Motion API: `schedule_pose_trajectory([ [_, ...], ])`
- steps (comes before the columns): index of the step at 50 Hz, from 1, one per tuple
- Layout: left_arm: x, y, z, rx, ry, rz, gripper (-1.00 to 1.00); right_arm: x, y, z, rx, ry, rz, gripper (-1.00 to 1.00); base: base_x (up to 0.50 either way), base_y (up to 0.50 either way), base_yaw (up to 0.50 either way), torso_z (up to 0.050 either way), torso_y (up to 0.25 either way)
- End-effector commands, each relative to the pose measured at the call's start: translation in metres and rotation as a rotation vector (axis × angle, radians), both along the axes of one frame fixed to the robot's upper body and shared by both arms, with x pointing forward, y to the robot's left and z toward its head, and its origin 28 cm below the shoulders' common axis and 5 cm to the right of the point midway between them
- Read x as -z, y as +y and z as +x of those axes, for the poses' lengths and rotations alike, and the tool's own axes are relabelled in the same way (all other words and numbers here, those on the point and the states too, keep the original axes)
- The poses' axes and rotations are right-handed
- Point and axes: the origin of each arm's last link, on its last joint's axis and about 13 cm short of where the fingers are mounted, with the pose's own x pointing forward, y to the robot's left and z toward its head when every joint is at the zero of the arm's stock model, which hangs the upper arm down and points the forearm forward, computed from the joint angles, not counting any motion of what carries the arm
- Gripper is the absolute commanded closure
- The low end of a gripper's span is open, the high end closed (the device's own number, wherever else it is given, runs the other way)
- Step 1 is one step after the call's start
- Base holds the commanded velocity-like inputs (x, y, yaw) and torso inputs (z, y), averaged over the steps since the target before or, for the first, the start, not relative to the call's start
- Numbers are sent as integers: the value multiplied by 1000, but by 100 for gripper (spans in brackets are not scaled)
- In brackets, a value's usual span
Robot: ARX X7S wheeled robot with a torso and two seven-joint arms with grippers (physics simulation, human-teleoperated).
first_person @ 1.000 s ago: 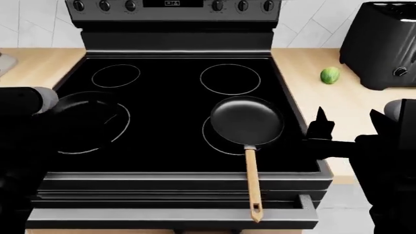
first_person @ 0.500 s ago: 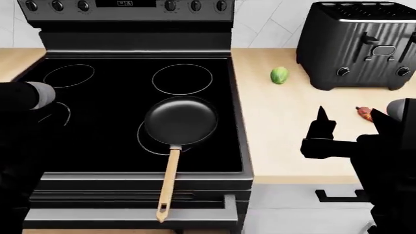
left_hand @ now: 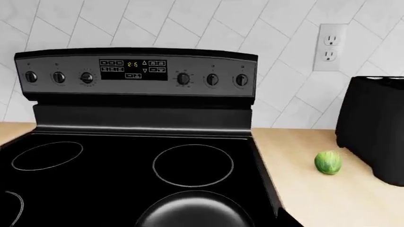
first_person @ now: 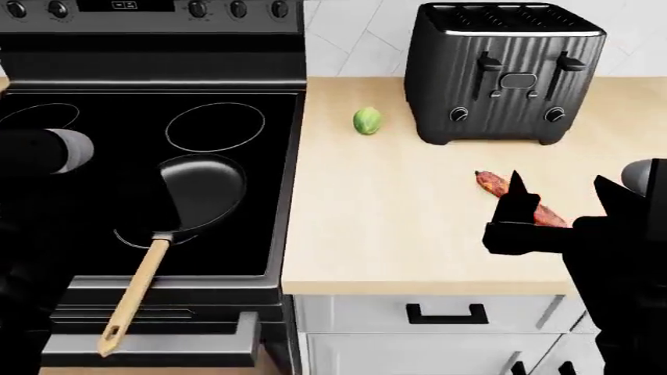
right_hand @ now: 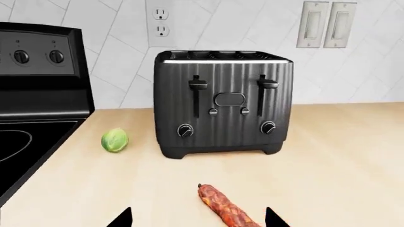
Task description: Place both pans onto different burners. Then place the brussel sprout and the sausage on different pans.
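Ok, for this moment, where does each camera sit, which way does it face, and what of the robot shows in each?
Head view: high, looking forward and down over the stove and counter; both dark arms show, right gripper open above the sausage.
Left wrist view: low over the cooktop, facing the stove's knobs; gripper just visible at the bottom edge.
Right wrist view: low over the counter, facing the toaster; open fingertips at the frame edge.
Shared: all three show the brussel sprout; head and left wrist views share the wooden-handled pan.
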Motion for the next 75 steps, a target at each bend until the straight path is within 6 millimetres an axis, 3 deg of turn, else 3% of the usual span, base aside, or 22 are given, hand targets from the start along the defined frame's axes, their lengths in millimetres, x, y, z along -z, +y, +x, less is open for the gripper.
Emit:
schedule_pose_trajectory([
  [1, -4, 0, 1, 2, 2, -2, -100, 1, 0, 1, -1, 3, 3, -100, 0, -500, 0, 0, 0],
  [20, -3, 1, 1, -1, 3, -4, -100, 3, -1, 1, 3, 3, -2, -100, 0, -494, 0, 0, 0],
  [31, -2, 2, 1, -6, 1, -8, -100, 0, 0, 1, 3, 5, -23, -100, 23, 0, 0, 0, 0],
  [59, 2, 3, 3, -8, 2, -14, -100, -1, 2, 4, 14, 15, -30, -100, 458, 0, 0, 0, 0],
  [75, 4, 2, 5, -2, 6, -14, -100, -9, 2, -12, -134, 215, -74, -100, 0, 0, 0, 0, 0],
])
